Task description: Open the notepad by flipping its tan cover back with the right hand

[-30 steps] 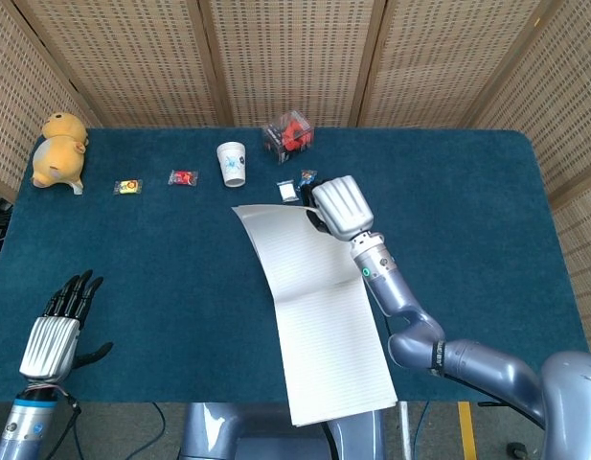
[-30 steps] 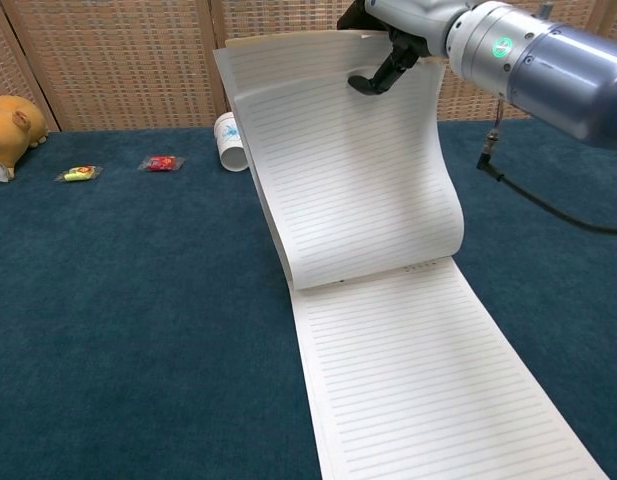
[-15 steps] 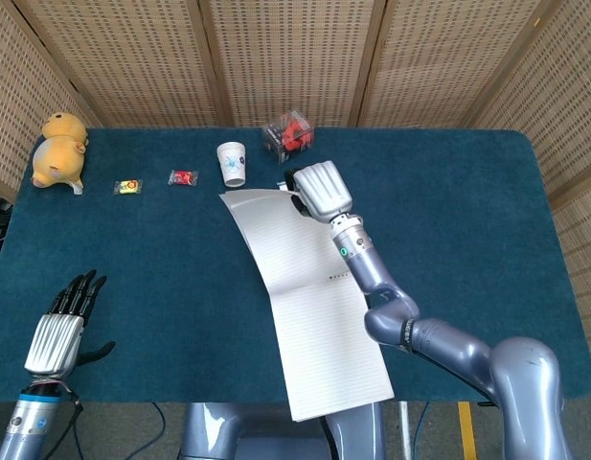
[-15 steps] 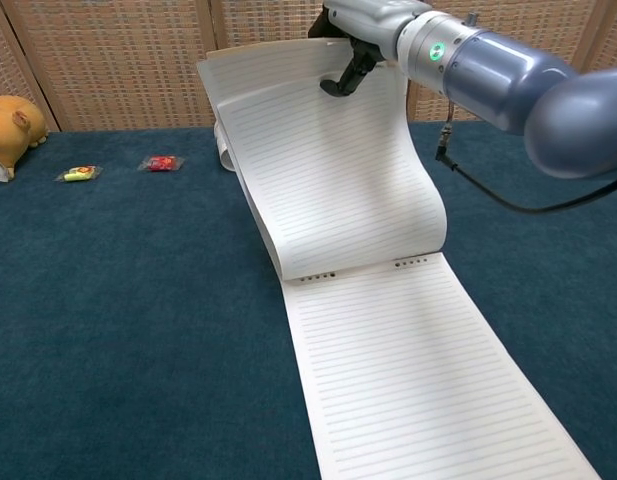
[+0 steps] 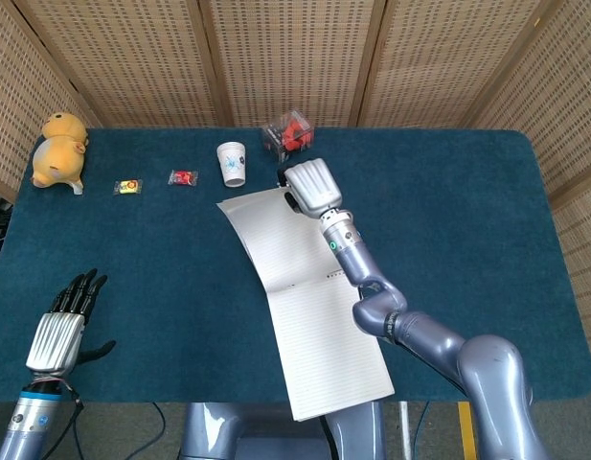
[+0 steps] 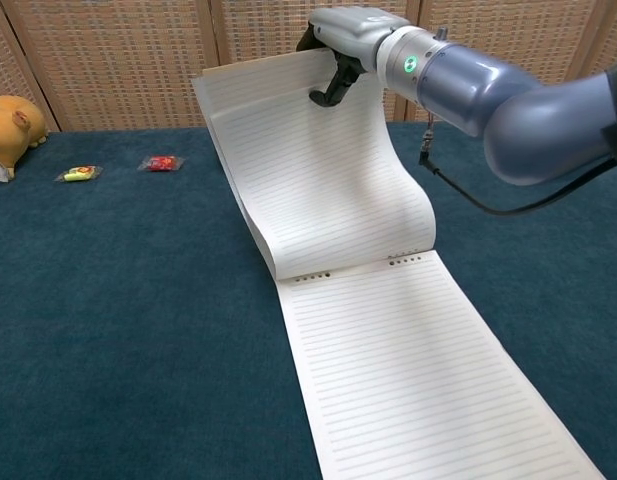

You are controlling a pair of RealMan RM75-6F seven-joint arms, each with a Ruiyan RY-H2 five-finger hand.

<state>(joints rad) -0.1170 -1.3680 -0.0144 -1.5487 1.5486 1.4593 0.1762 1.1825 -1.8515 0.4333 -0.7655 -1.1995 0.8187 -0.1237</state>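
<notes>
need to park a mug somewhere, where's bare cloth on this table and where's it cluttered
Bare cloth: the whole stretch right of the notepad and right arm, out to the table edge, and the wide middle-left patch between the notepad and the left robot hand. Crowded: the back row, from the yellow plush past two candies to the paper cup and clear box.

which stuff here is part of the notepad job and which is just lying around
Job: notepad, its lifted cover and pages, right hand holding them.

Lying about: paper cup, clear box of red things, yellow plush toy, two small packets, idle left hand.
</notes>
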